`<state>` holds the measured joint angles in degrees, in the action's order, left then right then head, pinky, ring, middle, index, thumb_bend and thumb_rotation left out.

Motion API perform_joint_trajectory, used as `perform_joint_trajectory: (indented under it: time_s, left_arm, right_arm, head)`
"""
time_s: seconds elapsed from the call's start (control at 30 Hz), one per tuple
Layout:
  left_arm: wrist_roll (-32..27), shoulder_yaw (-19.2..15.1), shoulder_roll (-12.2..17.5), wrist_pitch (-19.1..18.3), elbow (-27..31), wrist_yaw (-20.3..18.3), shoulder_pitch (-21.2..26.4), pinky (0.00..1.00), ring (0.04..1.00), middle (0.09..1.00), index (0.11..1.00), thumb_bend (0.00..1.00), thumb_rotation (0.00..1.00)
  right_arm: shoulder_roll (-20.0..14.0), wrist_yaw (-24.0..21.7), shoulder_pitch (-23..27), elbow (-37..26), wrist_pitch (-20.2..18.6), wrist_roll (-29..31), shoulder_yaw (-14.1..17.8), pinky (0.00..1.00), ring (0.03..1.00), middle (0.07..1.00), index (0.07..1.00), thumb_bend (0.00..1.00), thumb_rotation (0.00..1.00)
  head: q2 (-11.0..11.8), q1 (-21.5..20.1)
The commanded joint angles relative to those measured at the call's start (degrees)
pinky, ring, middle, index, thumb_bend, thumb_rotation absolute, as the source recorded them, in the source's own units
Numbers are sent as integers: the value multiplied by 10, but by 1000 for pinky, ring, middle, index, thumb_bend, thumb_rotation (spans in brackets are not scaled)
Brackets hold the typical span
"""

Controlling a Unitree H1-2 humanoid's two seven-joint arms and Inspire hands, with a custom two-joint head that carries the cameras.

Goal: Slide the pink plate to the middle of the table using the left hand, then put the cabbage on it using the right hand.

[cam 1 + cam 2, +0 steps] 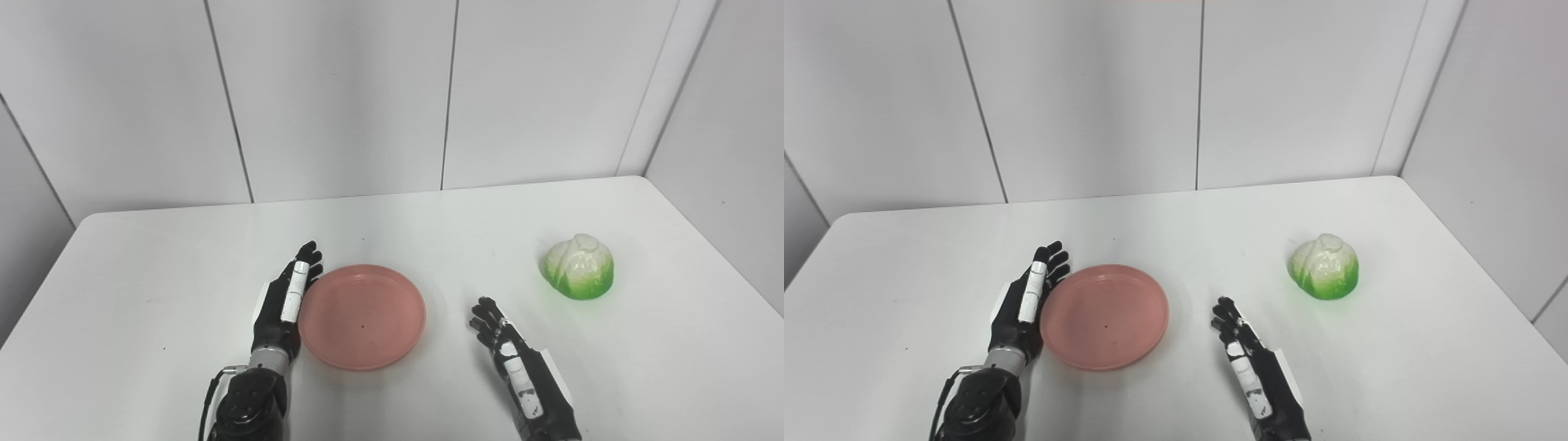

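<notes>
Edgewise, left hand against pink plate, right hand open

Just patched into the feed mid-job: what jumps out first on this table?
The pink plate stands out most, sitting near the middle of the white table, with nothing on it. The left hand lies edge-on right against its left rim, fingers straight. Next is the green-and-white cabbage at the right, on its own, with the right hand open and short of it, holding nothing.

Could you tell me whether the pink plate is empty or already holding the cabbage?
Empty. The pink plate shows only its bare inside, while the cabbage sits apart on the table, to its right.
</notes>
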<state>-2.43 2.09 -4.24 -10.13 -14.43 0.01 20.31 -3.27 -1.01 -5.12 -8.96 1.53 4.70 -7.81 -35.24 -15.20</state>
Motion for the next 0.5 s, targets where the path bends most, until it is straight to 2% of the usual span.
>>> perform_joint_trajectory:
  time_s: [0.0, 0.37, 0.47]
  left_arm:
    - [-3, 11, -13, -26, 3, -11, -3, 919, 914, 910, 867, 822, 927]
    - [-12, 8, -4, -24, -2, -24, -5, 904, 920, 920, 863, 847, 913]
    - [-19, 6, -1, -25, -4, -27, -7, 849, 915, 921, 857, 852, 909]
  right_arm:
    - [37, 5, 3, -4, -20, -4, -6, 970, 921, 933, 934, 948, 980]
    - [48, 21, 10, 1, -22, -14, -23, 977, 925, 932, 937, 926, 993]
    - [48, 24, 11, 4, -22, -18, -26, 976, 927, 934, 939, 914, 996]
  head:
    - [0, -6]
    - [9, -55]
    - [11, -59]
